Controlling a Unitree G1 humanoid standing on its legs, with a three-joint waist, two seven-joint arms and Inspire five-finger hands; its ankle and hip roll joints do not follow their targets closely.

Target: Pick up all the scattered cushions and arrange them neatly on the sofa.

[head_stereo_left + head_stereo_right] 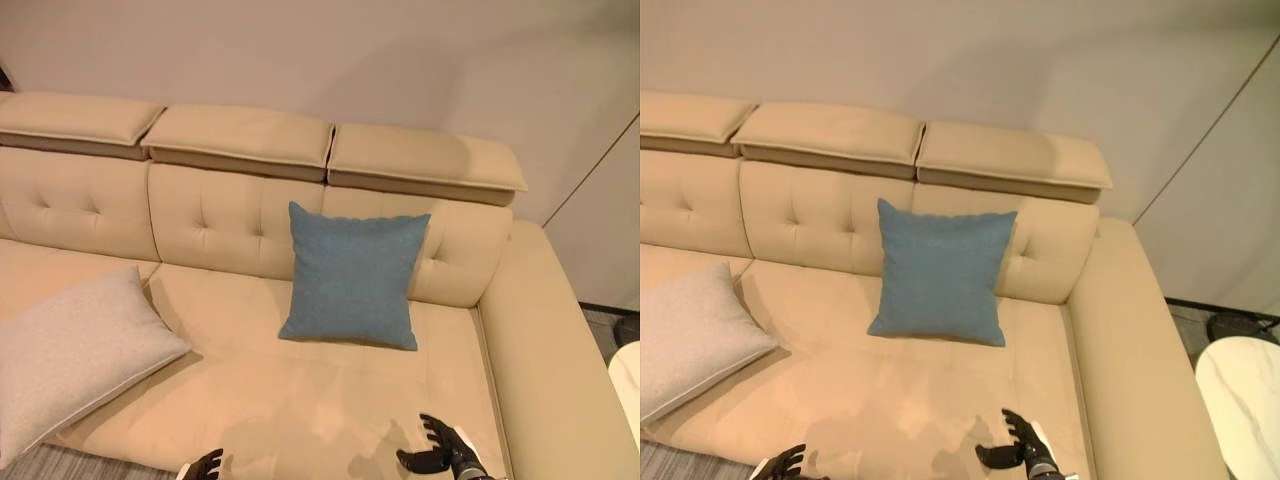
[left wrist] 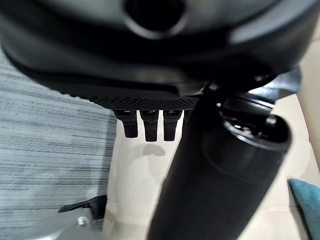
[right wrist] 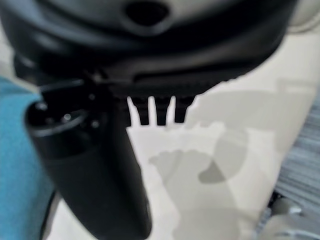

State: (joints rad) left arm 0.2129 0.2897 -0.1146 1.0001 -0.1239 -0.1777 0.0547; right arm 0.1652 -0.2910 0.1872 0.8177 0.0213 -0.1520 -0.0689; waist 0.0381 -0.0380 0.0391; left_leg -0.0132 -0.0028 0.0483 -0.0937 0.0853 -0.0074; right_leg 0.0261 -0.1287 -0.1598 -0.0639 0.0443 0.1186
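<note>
A blue cushion (image 1: pixel 352 275) stands upright against the backrest of the beige sofa (image 1: pixel 250 380), on its right-hand seat. A light grey cushion (image 1: pixel 75 350) lies tilted on the seat to the left, overhanging the front edge. My right hand (image 1: pixel 435 452) hovers over the front of the seat, below the blue cushion, fingers spread and empty. My left hand (image 1: pixel 205 466) shows at the seat's front edge, fingers relaxed and holding nothing. In the right wrist view the blue cushion (image 3: pixel 15 150) shows beside the thumb.
The sofa's right armrest (image 1: pixel 555 370) runs along the right side. A white round table (image 1: pixel 1245 400) stands beyond it. Grey striped carpet (image 2: pixel 50 150) lies before the sofa. A plain wall (image 1: pixel 350 60) rises behind the headrests.
</note>
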